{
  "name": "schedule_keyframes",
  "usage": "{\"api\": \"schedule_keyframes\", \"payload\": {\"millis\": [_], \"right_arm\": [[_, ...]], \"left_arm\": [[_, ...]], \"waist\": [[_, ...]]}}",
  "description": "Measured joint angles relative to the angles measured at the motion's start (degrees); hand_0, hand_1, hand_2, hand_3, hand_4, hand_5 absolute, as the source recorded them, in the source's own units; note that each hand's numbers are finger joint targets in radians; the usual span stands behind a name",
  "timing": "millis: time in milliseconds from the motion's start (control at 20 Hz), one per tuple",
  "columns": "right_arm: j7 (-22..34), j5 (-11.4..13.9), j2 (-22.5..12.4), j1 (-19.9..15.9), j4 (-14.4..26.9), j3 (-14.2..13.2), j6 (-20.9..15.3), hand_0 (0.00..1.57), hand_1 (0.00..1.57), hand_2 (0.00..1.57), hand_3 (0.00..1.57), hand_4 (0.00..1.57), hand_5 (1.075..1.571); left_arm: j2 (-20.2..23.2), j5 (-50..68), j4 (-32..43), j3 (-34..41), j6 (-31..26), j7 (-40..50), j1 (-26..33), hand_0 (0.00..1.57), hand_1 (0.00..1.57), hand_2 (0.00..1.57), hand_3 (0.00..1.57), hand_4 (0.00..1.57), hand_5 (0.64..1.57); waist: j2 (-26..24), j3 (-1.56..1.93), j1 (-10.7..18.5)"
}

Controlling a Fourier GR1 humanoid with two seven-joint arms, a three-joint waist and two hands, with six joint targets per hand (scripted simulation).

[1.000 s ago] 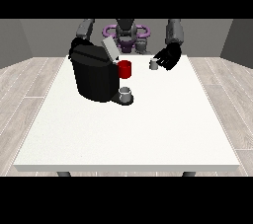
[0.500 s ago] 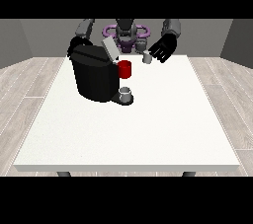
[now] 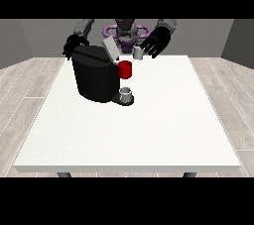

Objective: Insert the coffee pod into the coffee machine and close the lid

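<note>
While carrying the small grey coffee pod (image 3: 138, 54) in curled fingers, hand at the view's right (image 3: 155, 44) hovering just right of the black coffee machine's (image 3: 95, 74) raised lid (image 3: 110, 49).

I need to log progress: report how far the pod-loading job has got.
Done: the coffee pod is off the table, held up by the robot hand at the view's right. In hand: carrying it towards the coffee machine, whose lid stands open. Left: put the pod in and close the lid. The robot hand at the view's left sits behind the machine.
</note>
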Motion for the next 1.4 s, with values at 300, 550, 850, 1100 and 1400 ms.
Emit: {"api": "schedule_keyframes", "payload": {"millis": [300,550,850,1100,1400], "right_arm": [[-0.4,1.2,0.6,-1.8,-0.4,0.2,-1.8,0.00,0.00,0.00,0.00,0.48,1.571],[0.3,1.3,0.2,-2.2,-1.5,0.0,-1.9,0.00,0.00,0.00,0.00,0.52,1.571],[1.1,0.8,-0.3,-3.3,-1.7,-1.2,-2.4,0.00,0.00,0.00,0.00,0.53,1.571],[0.3,0.5,0.1,-2.3,-2.1,-0.2,-2.2,0.00,0.00,0.00,0.00,0.52,1.571],[0.3,-0.1,-0.3,-2.3,-2.0,-1.2,-2.1,0.00,0.00,0.00,0.00,0.51,1.571]], "left_arm": [[0.7,-0.2,0.2,0.5,-1.2,1.2,-4.4,1.26,1.26,1.31,1.24,0.51,1.571],[0.6,-1.1,0.7,0.5,-0.2,1.3,-5.4,1.31,1.31,1.33,1.24,0.49,1.571],[-0.2,-1.8,1.2,0.3,0.2,1.1,-5.7,1.33,1.33,1.34,1.23,0.50,1.571],[-0.5,-2.2,1.9,0.4,0.2,1.3,-6.2,1.25,1.25,1.29,1.21,0.51,1.571],[-1.7,-2.8,2.0,-0.1,0.1,1.6,-6.5,1.20,1.20,1.27,1.20,0.50,1.571]], "waist": [[2.3,0.00,-1.1],[3.5,0.01,-2.1],[4.6,0.00,-1.9],[5.1,0.01,-2.4],[4.8,0.00,-2.2]]}}
